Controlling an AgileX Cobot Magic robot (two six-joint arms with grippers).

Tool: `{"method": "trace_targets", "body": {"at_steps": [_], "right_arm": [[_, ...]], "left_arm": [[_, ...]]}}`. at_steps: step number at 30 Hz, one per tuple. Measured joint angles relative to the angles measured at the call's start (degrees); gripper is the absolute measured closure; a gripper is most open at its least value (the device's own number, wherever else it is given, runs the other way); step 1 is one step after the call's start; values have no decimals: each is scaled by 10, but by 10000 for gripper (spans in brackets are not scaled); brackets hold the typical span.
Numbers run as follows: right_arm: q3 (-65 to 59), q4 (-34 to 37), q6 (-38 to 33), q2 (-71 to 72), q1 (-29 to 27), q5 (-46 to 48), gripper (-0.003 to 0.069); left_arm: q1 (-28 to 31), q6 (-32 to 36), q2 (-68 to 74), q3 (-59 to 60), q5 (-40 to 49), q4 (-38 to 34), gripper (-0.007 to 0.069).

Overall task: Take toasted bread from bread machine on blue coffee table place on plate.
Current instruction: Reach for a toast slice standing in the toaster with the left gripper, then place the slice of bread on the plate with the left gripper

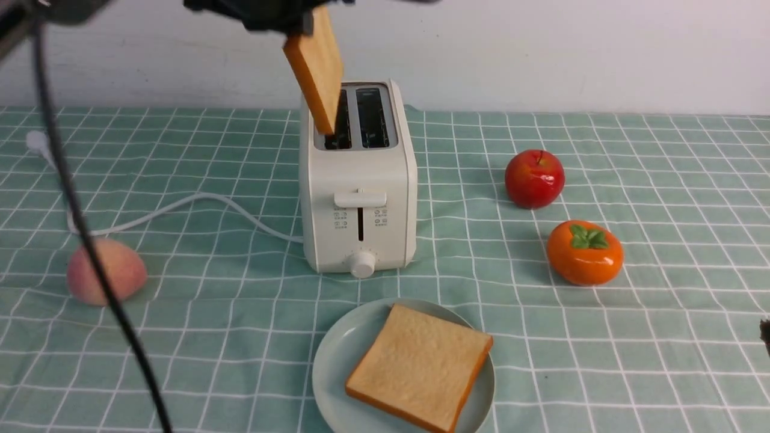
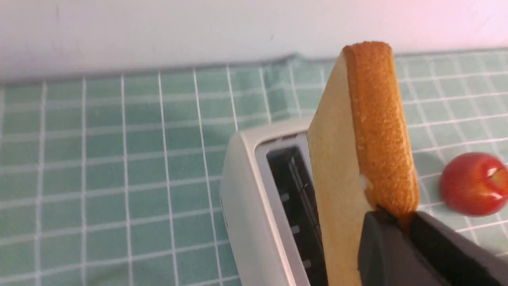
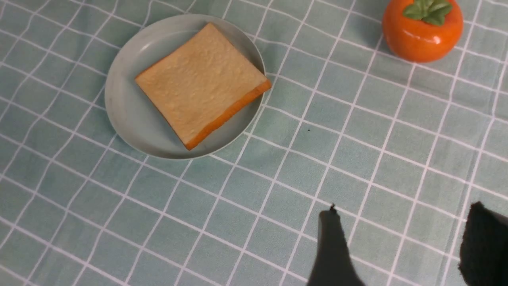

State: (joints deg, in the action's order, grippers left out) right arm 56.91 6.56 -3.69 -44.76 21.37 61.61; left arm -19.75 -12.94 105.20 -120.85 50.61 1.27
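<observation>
Golden toast slice (image 1: 419, 367) sits on the plate (image 1: 331, 367), 6 o'clock from the toaster (image 1: 361, 180). Left gripper (image 2: 401, 222) is clamped on the second slice (image 1: 316, 66), fully out; needs plating. Right gripper (image 3: 405, 222) hangs open, empty.

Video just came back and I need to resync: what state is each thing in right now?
toaster: upright, lever up, right slot empty.
left tool: shut on the lifted slice.
lifted slice: tilted, crust pinched, hanging over the toaster's left slot.
plated slice: lying flat on the plate.
plate: holding one slice.
right tool: open, empty.
</observation>
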Motion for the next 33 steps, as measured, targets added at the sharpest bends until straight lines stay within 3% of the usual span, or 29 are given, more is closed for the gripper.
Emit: {"method": "trace_targets", "body": {"at_steps": [4,8,14,16,18,19,20,22,28,32,33], "right_arm": [[0,-8,0,0,0,-12,236],[0,-17,0,0,0,-17,236],[0,-17,0,0,0,-10,236],[0,-18,0,0,0,-10,236],[0,-19,0,0,0,-10,236],[0,-19,0,0,0,-10,236],[0,-19,0,0,0,-10,236],[0,-19,0,0,0,-10,236],[0,-19,16,-1,0,-7,236],[0,-19,46,-1,0,-4,236],[0,-19,47,-1,0,-4,236]], "left_arm": [[0,51,-97,6,44,-19,598],[0,102,-199,96,87,-105,598],[0,215,-247,422,31,-391,598],[0,273,-231,514,-16,-500,598],[-1,344,-201,620,-95,-664,598],[-1,349,-198,627,-108,-676,598],[-1,376,-181,666,-148,-754,598],[-1,414,-151,703,-207,-837,596],[0,463,-94,723,-266,-885,535],[0,468,-81,723,-293,-840,357],[0,469,-81,723,-294,-840,347]]}}
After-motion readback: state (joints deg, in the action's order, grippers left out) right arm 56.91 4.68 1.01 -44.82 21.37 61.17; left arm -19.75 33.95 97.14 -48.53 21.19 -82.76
